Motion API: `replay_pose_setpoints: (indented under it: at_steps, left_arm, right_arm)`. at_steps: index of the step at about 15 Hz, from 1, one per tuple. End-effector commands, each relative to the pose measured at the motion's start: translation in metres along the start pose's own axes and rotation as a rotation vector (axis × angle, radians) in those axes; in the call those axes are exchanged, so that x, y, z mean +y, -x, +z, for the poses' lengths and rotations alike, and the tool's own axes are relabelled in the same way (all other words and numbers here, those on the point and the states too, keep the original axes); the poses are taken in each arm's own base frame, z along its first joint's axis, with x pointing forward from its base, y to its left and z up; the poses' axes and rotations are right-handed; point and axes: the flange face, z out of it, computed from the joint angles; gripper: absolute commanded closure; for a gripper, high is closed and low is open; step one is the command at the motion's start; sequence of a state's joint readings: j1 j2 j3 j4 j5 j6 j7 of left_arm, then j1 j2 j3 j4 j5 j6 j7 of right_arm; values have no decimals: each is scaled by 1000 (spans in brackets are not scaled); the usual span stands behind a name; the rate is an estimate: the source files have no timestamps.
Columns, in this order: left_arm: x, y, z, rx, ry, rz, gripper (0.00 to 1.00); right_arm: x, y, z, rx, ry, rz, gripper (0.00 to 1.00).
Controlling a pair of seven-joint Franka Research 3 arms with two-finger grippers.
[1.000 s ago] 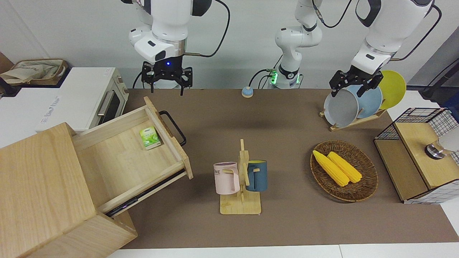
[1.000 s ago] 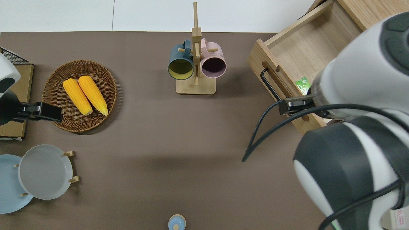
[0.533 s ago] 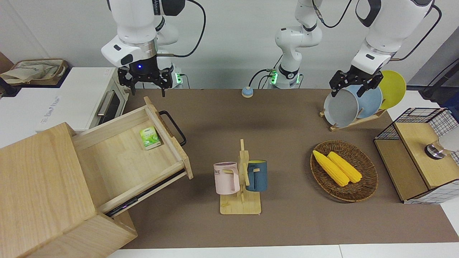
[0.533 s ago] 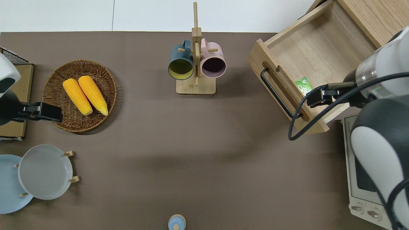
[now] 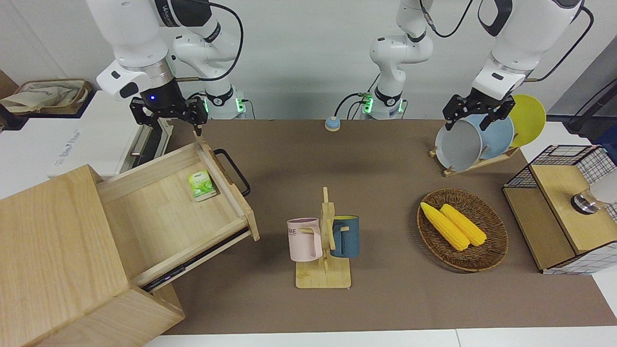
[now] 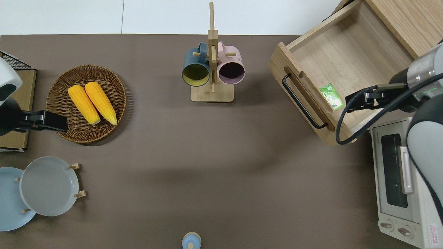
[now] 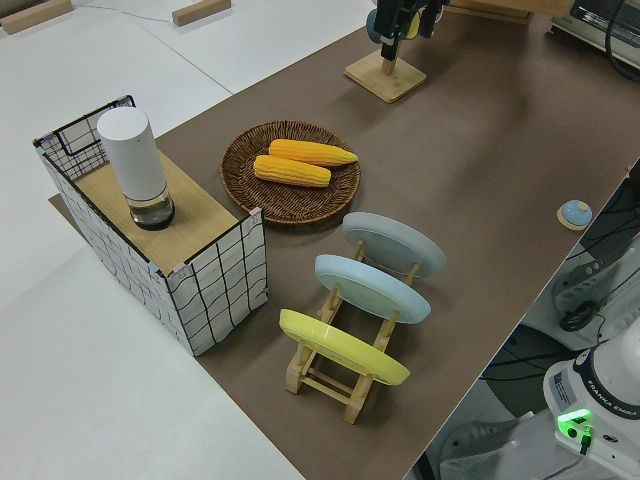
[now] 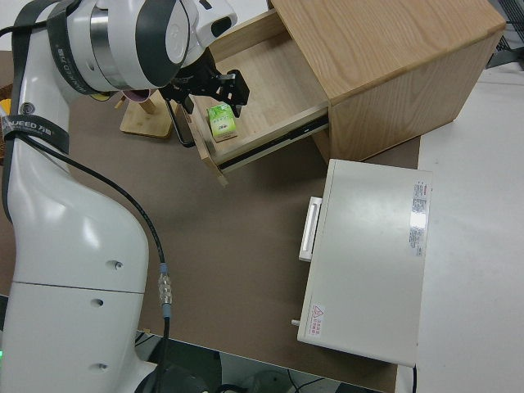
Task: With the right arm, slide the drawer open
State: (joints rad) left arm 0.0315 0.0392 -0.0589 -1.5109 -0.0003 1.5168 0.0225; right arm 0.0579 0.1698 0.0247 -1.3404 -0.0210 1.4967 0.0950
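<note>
The pale-wood drawer (image 5: 168,217) (image 6: 342,65) stands pulled well out of its cabinet (image 5: 53,250). Its black U-shaped handle (image 5: 234,171) (image 6: 303,103) faces the middle of the table, and a small green packet (image 5: 201,185) lies inside. My right gripper (image 5: 166,118) (image 8: 211,94), with its blue wrist light, hangs open and empty in the air. It is over the drawer's corner next to the toaster oven and clear of the handle. In the overhead view the right arm (image 6: 422,79) partly hides its own gripper. The left arm is parked with its gripper (image 5: 475,115) open.
A white toaster oven (image 5: 96,130) (image 6: 401,186) stands beside the drawer, nearer to the robots. A mug rack (image 5: 324,241) holds two mugs mid-table. Toward the left arm's end are a wicker basket of corn (image 5: 462,230), a plate rack (image 5: 477,140) and a wire-mesh box (image 5: 564,207).
The right arm has swung away from the table's middle toward the toaster oven's end, gripper still open and empty. The drawer and the left arm have not moved.
</note>
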Motion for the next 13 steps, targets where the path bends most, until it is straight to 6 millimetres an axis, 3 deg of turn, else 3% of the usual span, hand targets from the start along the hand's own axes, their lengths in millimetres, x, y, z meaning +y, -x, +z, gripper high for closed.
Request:
replay_pose_setpoints:
  at_steps: [1, 13]
  left_arm:
    - [-1, -1, -3, -7, -16, 10, 7]
    - [-1, -1, -3, -7, -16, 10, 5]
  right_arm:
    - [9, 0, 7, 2, -30, 6, 17]
    - [11, 0, 8, -2, -13, 23, 17]
